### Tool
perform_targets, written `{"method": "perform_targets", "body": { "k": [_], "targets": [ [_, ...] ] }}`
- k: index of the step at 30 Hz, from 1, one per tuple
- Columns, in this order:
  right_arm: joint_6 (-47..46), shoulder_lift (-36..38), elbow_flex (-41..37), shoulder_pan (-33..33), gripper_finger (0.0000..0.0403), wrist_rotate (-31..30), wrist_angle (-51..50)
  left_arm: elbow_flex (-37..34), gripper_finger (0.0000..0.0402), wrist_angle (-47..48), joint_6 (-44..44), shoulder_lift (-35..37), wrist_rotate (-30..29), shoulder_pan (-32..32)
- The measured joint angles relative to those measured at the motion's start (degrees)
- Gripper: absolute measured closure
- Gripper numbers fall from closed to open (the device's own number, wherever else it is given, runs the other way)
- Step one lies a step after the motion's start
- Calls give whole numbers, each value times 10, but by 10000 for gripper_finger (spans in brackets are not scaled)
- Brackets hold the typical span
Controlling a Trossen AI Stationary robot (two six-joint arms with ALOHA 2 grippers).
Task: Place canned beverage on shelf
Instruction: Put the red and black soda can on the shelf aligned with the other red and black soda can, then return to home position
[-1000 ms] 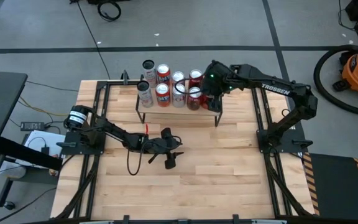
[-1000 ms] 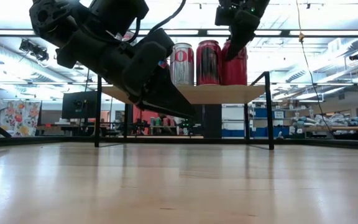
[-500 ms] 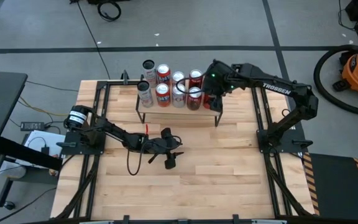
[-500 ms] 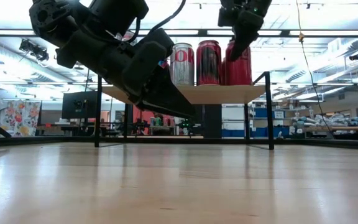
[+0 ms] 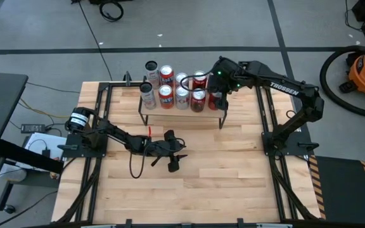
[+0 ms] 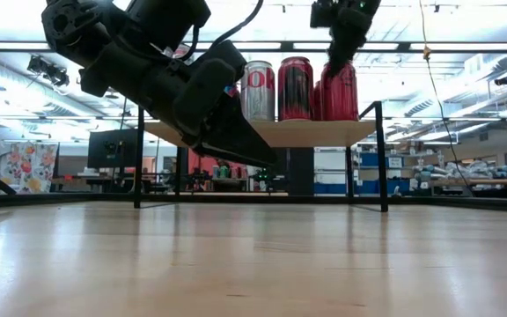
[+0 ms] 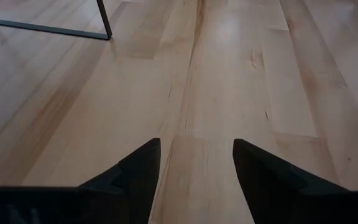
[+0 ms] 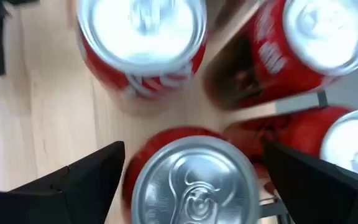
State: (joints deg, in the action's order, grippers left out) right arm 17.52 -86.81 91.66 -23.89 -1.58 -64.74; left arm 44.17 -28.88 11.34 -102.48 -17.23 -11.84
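Above the shelf's right end, the right claw is spread wide, straddling a red can without touching it

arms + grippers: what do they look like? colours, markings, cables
Both arms are dark, near-black, jointed links. The right arm carries white TROSSEN lettering and a small green light near its wrist. The left arm has a pale round cap at its base and a black cable looping beside it. The left gripper has two dark, wedge-shaped fingers tapering to points.

Arms: two dark, jointed; black cables trailing.
Right arm: showing white "TROSSEN" lettering, green light glowing.
Left arm: wearing a silver-ringed base joint.
Fingers: black, tapering wedges.
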Motion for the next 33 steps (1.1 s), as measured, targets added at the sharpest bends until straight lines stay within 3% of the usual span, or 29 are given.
{"method": "perform_targets", "body": {
  "k": [6,12,19,25,28,33],
  "targets": [
    [-24,17,37,13,8,-2,-5,0,189,4,-6,2,0,-5],
    [-67,92,-2,40,9,-56,2,1,189,6,-16,16,0,-25],
    [-116,216,-125,126,9,-78,132,0,189,55,-21,124,-3,-70],
    [-140,314,-280,183,9,-121,281,-7,189,135,-38,217,-97,-122],
    [-144,352,-332,207,9,-152,323,-35,197,115,-54,266,-139,-141],
    [-150,407,-393,229,9,-158,364,-121,241,36,-59,361,-145,-144]
  ]
}}
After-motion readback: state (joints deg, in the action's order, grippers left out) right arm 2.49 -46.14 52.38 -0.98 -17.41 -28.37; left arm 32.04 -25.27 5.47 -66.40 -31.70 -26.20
